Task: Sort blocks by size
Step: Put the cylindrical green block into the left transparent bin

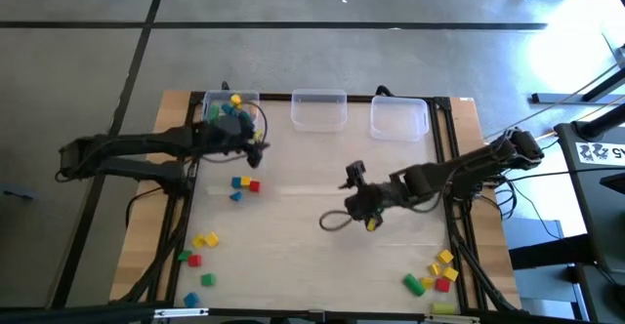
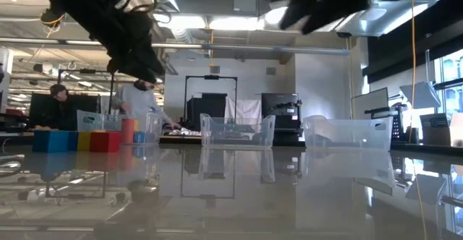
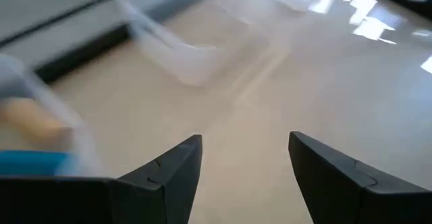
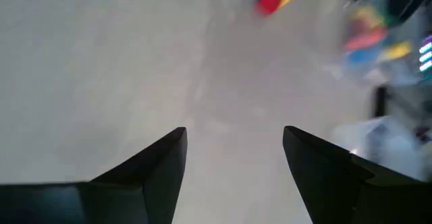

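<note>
My left gripper (image 1: 260, 146) hangs at the near right corner of the left clear bin (image 1: 208, 100), fingers spread with nothing between them in its wrist view; the bin already holds a heap of blocks (image 1: 232, 115) in blue, yellow and green. My right gripper (image 1: 357, 199) hovers over bare tabletop near the middle, fingers likewise apart and empty.

From table centre, loose blocks lie in three places: a blue, yellow and red trio (image 1: 244, 184) at about nine o'clock, a scatter (image 1: 198, 256) of yellow, red, green and blue at about eight, and a cluster (image 1: 435, 273) of yellow, green and red at about four. The middle bin (image 1: 318, 108) and the right bin (image 1: 398, 118), at twelve and one o'clock, look empty.

As I judge it, the left arm's best move is to the nearby trio: come down squarely over one block, fingers straddling flat faces, and close gently. The blocks look hard, smooth and light, so cubes should grip well, while short cylinders may roll or twist out. The table (image 1: 293, 265) is pale, glossy wood; the bins are thin, clear plastic and could slide if nudged.
</note>
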